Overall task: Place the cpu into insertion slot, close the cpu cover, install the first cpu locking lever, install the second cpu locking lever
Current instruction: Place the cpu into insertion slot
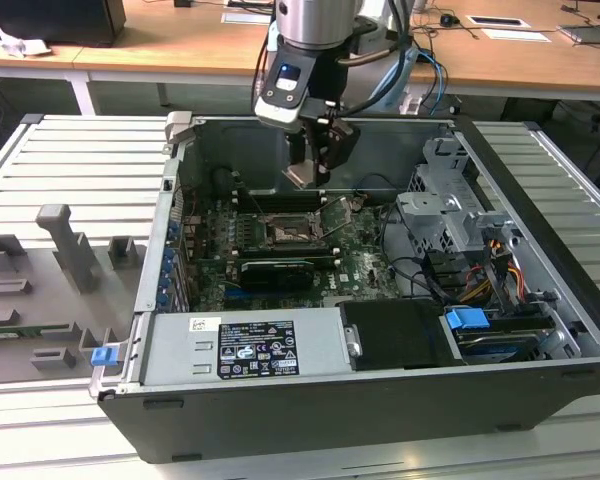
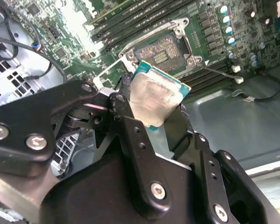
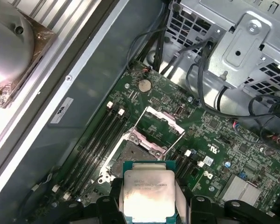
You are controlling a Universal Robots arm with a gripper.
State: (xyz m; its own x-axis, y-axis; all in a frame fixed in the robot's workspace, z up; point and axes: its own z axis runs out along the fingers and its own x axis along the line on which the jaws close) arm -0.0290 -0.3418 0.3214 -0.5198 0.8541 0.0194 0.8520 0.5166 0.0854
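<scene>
The claw [image 1: 310, 170] hangs inside the open computer case [image 1: 380, 425], which stands on the grey ribbed desk [image 1: 70, 160]. The claw is pinching the cpu [image 1: 300, 177] by two opposite edges; in the second wrist view the two black fingers [image 2: 130, 123] press on the sides of the chip [image 2: 156, 99], and its silvery face is free between them. The first wrist view shows the same grip, with the cpu [image 3: 148, 192] flat between the finger ends.

The cpu is in the air above the green board and touches nothing except the claw. The insertion slot [image 3: 129, 154] lies just beside it on the board and its dark contact field [image 2: 165, 49] is bare. In the exterior view the slot [image 1: 285, 237] is a little below the claw, toward the front of the case.

The cpu cover [image 3: 168, 120] is open: the thin metal frame stands tilted up from the right edge of the slot, and the board shows through its cut-out. A thin locking lever [image 2: 218, 73] is swung away from the slot and lies out over the board. The long memory slots [image 3: 95, 140] run along both sides of the slot. A grey power supply [image 1: 240, 345] fills the front of the case.
</scene>
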